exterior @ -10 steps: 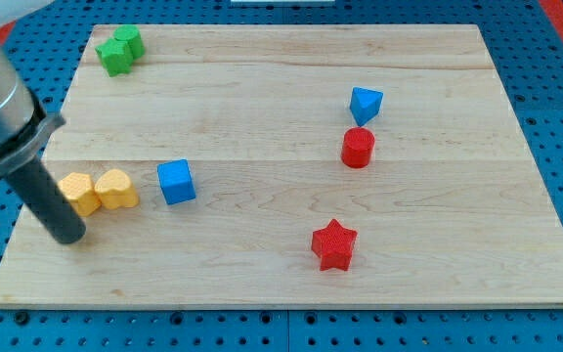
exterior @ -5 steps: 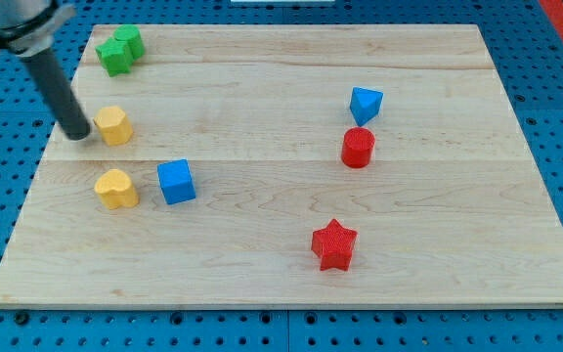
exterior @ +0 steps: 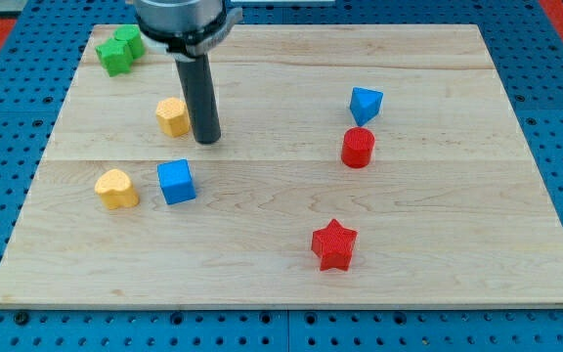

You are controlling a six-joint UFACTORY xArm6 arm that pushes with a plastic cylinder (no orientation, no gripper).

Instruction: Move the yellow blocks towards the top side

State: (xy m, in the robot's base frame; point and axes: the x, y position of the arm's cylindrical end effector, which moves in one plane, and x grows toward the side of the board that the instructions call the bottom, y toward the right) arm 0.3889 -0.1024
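Observation:
One yellow block (exterior: 172, 115) lies left of the board's middle, in its upper half. My tip (exterior: 206, 138) stands just to its right and slightly below, very close to it or touching. A second yellow block, heart-shaped (exterior: 116, 189), lies lower left, next to a blue cube (exterior: 176, 182). The dark rod rises from the tip to the view's top.
Two green blocks (exterior: 119, 49) sit together at the board's top left corner. A blue block (exterior: 365, 103) and a red cylinder (exterior: 357, 148) lie right of centre. A red star (exterior: 334, 244) lies lower right of centre. The wooden board (exterior: 438, 225) rests on a blue perforated table.
The first yellow block moved up from beside the heart-shaped one, then right and slightly up. My tip went from lower left, past the block's left side, to its right side.

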